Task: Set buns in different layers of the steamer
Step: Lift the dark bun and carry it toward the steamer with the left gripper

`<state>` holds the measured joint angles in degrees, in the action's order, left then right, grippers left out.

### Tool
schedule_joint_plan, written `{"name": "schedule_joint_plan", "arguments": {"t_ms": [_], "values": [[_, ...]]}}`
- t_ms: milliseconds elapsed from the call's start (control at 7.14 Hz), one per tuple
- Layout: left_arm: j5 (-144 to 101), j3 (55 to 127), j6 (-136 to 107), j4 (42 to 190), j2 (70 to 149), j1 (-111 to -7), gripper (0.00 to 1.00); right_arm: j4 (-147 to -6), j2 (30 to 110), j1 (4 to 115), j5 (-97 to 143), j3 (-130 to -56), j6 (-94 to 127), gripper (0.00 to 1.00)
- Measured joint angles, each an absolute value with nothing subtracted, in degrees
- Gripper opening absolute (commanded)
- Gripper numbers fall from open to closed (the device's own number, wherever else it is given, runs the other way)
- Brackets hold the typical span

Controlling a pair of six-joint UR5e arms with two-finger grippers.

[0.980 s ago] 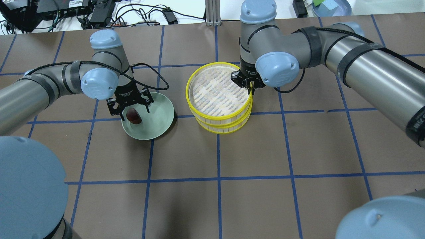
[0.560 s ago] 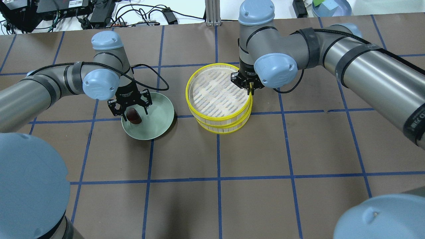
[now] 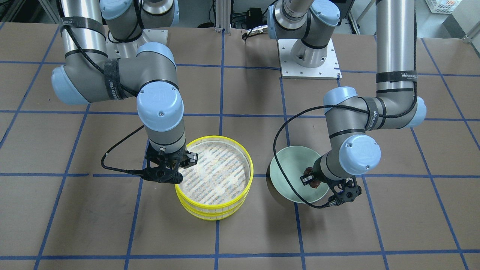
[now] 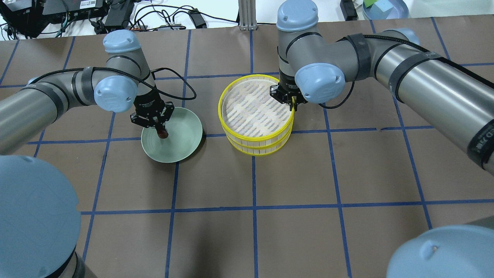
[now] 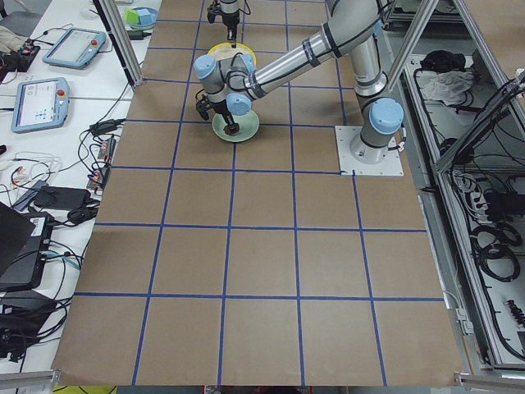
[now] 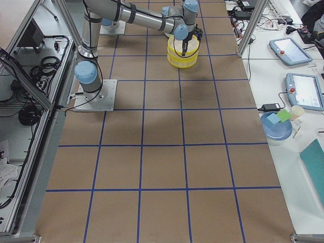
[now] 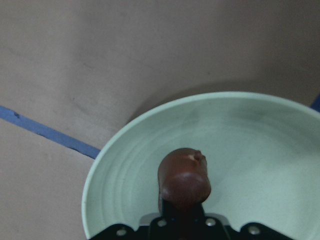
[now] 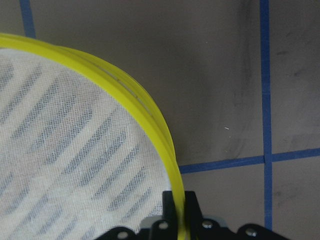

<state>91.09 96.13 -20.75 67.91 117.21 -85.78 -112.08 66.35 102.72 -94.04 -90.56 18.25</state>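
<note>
My left gripper [image 4: 159,129] is shut on the dark reddish-brown bun [image 7: 183,176] and holds it over the pale green plate [image 4: 185,137]. The bun also shows in the front-facing view [image 3: 312,179]. Two yellow-rimmed steamer trays stand stacked at the table's middle. My right gripper [image 4: 292,103] is shut on the right rim of the upper tray [image 4: 251,110], one finger inside and one outside [image 8: 172,165]. The upper tray sits slightly off-centre over the lower tray [image 4: 259,149], and its woven floor is bare. The cream-white bun shows in no view.
The brown table is marked with a blue tape grid. Cables and power bricks [image 4: 115,15] lie past the far edge. The left arm's cable [image 4: 181,83] loops beside the plate. The arms' base plates [image 3: 307,60] sit near the robot's side.
My left gripper, open around the brown bun on the plate before, has closed on it. The upper tray has shifted slightly right in my right gripper.
</note>
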Motion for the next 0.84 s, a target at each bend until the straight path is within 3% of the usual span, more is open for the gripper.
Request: {"name": "schedule_joint_plan", "arguments": {"t_ms": [840], "values": [[86.58, 91.74, -20.79, 68.35, 111.43, -87.92, 0.0, -113.91, 66.22, 102.48, -94.06, -90.92, 17.88, 0.0]]}}
